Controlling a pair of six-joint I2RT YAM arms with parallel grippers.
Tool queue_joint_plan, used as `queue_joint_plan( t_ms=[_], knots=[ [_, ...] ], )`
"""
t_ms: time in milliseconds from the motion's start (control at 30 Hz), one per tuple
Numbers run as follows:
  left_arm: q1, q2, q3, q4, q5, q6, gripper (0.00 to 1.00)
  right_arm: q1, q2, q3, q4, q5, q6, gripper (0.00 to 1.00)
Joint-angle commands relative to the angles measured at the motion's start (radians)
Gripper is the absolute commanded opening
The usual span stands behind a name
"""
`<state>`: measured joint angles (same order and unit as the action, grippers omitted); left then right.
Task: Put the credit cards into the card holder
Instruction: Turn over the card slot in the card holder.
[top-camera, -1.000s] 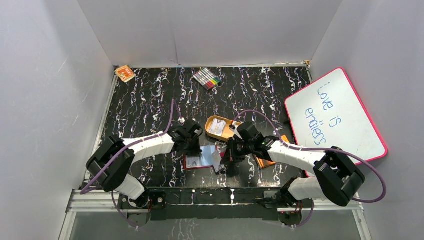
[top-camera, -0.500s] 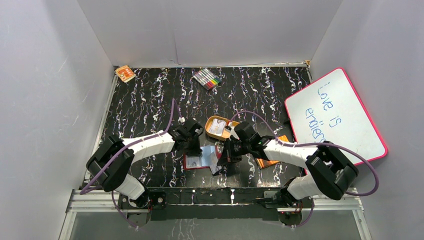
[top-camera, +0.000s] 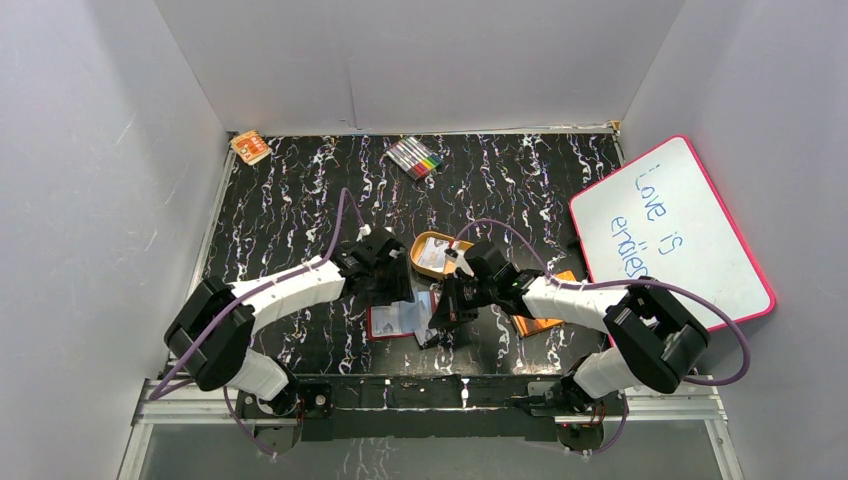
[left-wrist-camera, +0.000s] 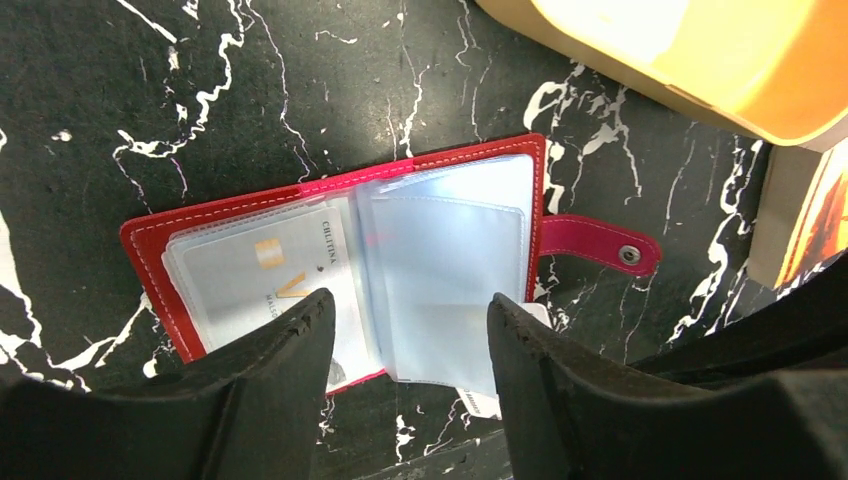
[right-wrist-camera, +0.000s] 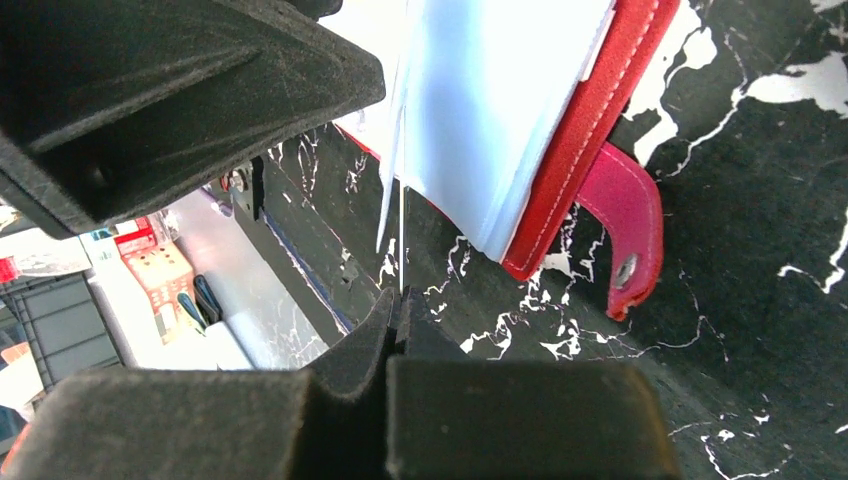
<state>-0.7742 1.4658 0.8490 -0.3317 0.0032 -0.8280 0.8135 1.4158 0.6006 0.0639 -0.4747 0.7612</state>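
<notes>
one credit card (left-wrist-camera: 262, 272) sits sleeved in the card holder (left-wrist-camera: 450, 240), open on the table (left-wrist-camera: 150, 100) by the orange tray (left-wrist-camera: 700, 60); the left gripper (left-wrist-camera: 408, 305) has just spread halfway, empty, leaving the right gripper (right-wrist-camera: 397, 305), clamped on a second card (right-wrist-camera: 401, 235), to insert alone.

Pale grey walls (top-camera: 420, 60), black marbled tabletop (top-camera: 290, 210)
</notes>
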Motion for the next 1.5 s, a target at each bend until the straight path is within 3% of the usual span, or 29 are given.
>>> queue_joint_plan(
  t_ms=[0, 200, 400, 833, 1133, 1333, 1467],
  knots=[
    [-0.002, -0.065, 0.050, -0.068, -0.020, 0.024, 0.58, 0.012, 0.006, 0.048, 0.050, -0.012, 0.005, 0.00],
    [-0.003, -0.126, 0.054, -0.113, -0.055, 0.019, 0.68, 0.022, 0.013, 0.063, 0.043, -0.004, 0.004, 0.00],
    [-0.002, -0.230, -0.007, -0.151, -0.117, -0.009, 0.71, 0.034, 0.031, 0.094, 0.020, 0.016, -0.017, 0.00],
    [-0.001, -0.417, -0.134, -0.149, -0.183, -0.085, 0.71, 0.066, 0.069, 0.150, -0.011, 0.047, -0.039, 0.00],
    [0.000, -0.383, -0.109, -0.164, -0.185, -0.101, 0.70, 0.095, 0.090, 0.175, -0.013, 0.067, -0.034, 0.00],
    [0.000, -0.384, -0.127, -0.176, -0.203, -0.118, 0.68, 0.093, 0.028, 0.144, -0.049, 0.203, 0.017, 0.00],
    [0.000, -0.404, -0.165, -0.192, -0.244, -0.145, 0.66, 0.065, 0.002, 0.113, -0.006, 0.202, 0.065, 0.00]
  ],
)
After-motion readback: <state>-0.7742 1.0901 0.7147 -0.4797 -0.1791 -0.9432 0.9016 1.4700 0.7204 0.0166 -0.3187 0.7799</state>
